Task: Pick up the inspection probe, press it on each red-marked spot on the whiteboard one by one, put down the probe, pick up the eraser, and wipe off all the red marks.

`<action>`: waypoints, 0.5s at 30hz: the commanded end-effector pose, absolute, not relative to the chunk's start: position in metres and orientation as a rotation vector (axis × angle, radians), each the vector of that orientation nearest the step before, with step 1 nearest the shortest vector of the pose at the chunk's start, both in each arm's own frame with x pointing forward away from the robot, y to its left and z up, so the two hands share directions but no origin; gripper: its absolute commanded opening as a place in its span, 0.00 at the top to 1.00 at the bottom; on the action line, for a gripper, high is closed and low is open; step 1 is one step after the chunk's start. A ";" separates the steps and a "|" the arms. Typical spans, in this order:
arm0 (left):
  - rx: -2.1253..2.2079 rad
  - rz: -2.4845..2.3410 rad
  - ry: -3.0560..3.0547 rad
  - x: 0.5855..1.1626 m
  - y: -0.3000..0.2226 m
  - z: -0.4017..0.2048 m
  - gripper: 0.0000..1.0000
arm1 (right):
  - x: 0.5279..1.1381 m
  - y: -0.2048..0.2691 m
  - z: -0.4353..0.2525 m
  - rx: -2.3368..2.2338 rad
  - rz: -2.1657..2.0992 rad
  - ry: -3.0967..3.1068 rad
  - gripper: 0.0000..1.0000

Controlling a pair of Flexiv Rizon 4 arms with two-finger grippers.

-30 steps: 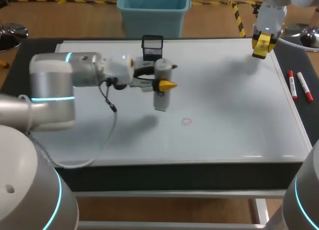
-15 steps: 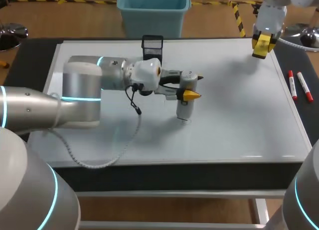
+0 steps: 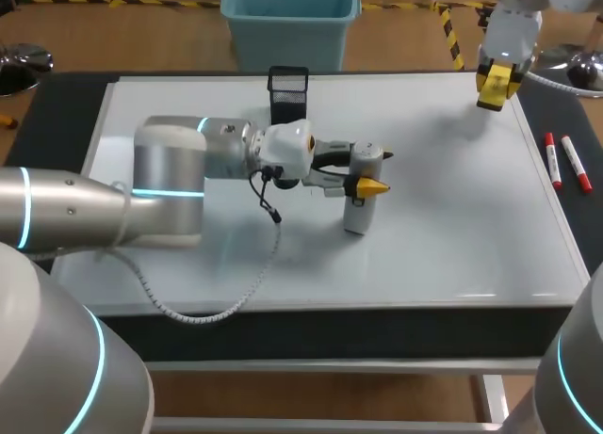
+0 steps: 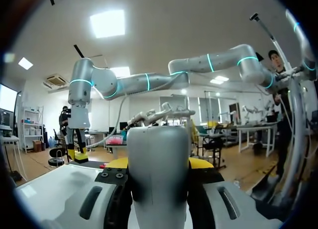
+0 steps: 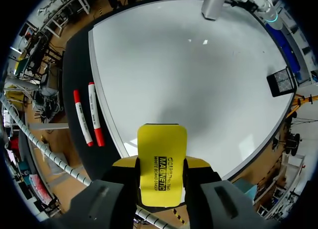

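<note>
The silver cylindrical probe [image 3: 358, 213] stands upright with its lower end on the whiteboard [image 3: 452, 217], a little in front of the board's middle. My left gripper [image 3: 368, 170] is shut on its upper part; in the left wrist view the probe [image 4: 158, 179] fills the gap between the yellow tips of the left gripper [image 4: 159, 163]. No red mark shows on the board. My right gripper [image 3: 495, 84] hangs over the board's far right corner, shut on the yellow eraser [image 5: 161, 144]. From the right wrist view the probe [image 5: 212, 4] stands far across the board.
A black mesh holder [image 3: 288, 90] stands at the whiteboard's far edge near the middle. Two red markers [image 3: 552, 159] [image 3: 577, 163] lie on the dark table strip right of the board. My left arm's cable [image 3: 236, 283] dangles over the board's front left.
My left arm carried the probe rightward and forward, then set it down on the spot where a small red mark showed; that mark is now covered. The right arm stayed still.
</note>
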State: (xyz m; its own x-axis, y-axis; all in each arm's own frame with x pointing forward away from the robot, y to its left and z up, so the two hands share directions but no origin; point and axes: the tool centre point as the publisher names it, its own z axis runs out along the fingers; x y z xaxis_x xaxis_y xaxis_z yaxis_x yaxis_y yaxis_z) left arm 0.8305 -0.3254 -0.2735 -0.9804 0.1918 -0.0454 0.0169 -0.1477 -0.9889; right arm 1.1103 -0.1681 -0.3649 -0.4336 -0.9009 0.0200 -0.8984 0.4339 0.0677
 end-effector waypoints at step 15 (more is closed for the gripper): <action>-0.250 2.259 -2.025 0.835 -0.318 -0.286 1.00 | 1.112 -0.169 -0.364 1.643 -0.073 -2.610 1.00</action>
State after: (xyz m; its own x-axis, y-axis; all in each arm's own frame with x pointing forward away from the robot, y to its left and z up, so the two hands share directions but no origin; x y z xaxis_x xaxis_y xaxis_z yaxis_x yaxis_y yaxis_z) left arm 0.8338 -0.3199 -0.2830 -0.9820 0.1811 -0.0544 0.0336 -0.1161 -0.9927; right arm 1.1102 -0.1681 -0.3649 -0.4336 -0.9009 0.0199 -0.8984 0.4339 0.0677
